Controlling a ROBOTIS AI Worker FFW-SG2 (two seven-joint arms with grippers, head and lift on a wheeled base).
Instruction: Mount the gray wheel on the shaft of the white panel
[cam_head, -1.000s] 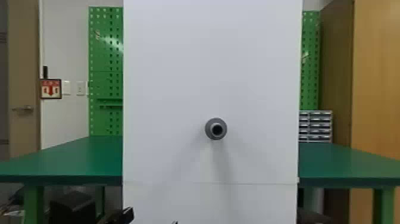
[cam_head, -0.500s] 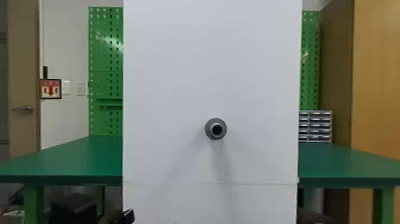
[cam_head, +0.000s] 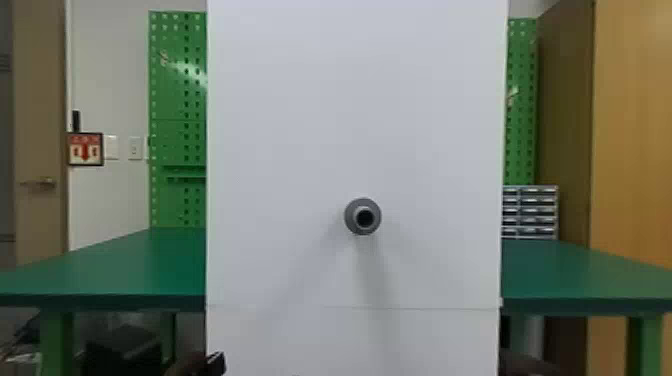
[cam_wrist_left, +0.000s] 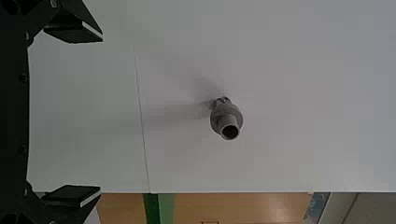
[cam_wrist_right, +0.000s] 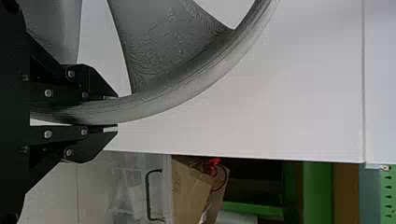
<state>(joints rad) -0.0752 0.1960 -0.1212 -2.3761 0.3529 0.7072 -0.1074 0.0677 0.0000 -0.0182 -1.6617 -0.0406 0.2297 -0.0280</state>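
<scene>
In the head view the white panel (cam_head: 280, 125) stands upright, its gray shaft (cam_head: 363, 216) pointing out toward me. My left gripper (cam_head: 215, 363) is at the bottom edge, below and left of the shaft. The left wrist view has the same gripper (cam_wrist_left: 101, 114) open and holding nothing, with the bare shaft (cam_wrist_left: 227, 119) beyond its fingers and apart from them. In the right wrist view my right gripper (cam_wrist_right: 114, 112) is shut on the rim of the gray wheel (cam_wrist_right: 187, 91); part of the wheel runs out of view. Panel surface (cam_wrist_right: 289, 107) lies behind the wheel.
Green table surfaces (cam_head: 125, 265) extend on both sides of the panel. Small drawers (cam_head: 537, 212) stand on the right side, near a wooden cabinet (cam_head: 630, 125). The right wrist view has a clear bin (cam_wrist_right: 140, 186) and a cardboard box (cam_wrist_right: 191, 191) beyond the panel's edge.
In the head view my left gripper has stayed still at the bottom edge. The shaft and panel have stayed put.
</scene>
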